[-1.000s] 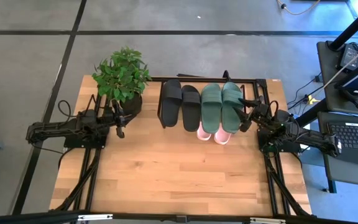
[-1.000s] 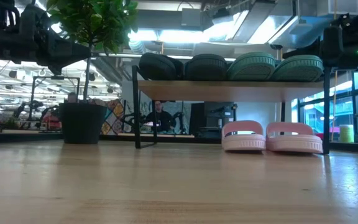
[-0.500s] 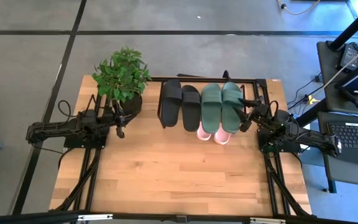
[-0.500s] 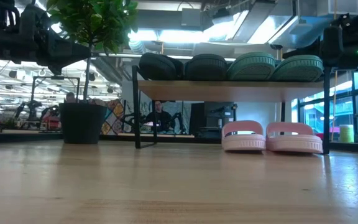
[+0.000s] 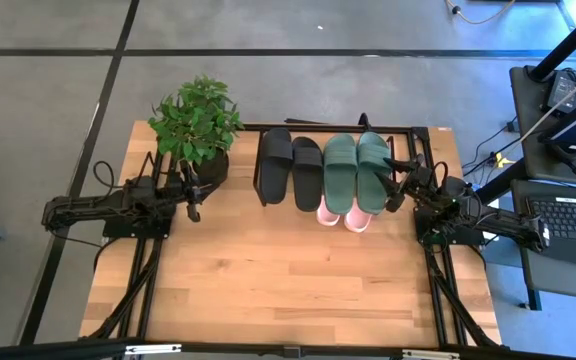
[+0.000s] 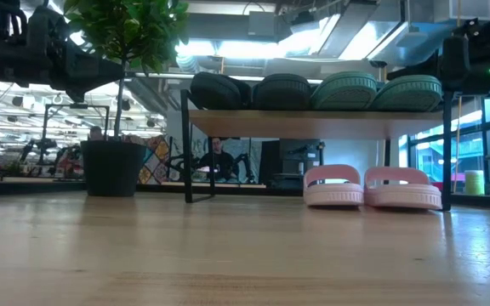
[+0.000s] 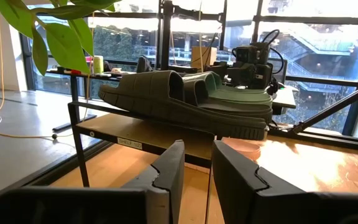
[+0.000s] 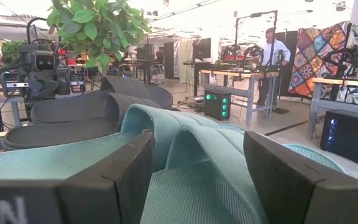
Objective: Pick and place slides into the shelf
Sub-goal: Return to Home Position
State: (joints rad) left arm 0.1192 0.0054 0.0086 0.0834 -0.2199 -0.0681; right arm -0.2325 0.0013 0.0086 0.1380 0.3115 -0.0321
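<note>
All six slides are stowed: black pair (image 5: 275,165) and green pair (image 5: 340,175) atop the shelf (image 6: 313,124), long axes front to back, pink pair (image 6: 334,187) beneath. The right gripper (image 5: 396,185), nearer, sits just beside the outer green slide, fingers wide and empty. The left gripper (image 5: 193,198), fingers narrowly parted, waits by the potted plant (image 5: 196,122). Nothing has shifted in the last half-second.

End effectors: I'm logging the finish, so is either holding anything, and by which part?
Nothing is held: the left end effector and the right end effector are both open and empty.
</note>
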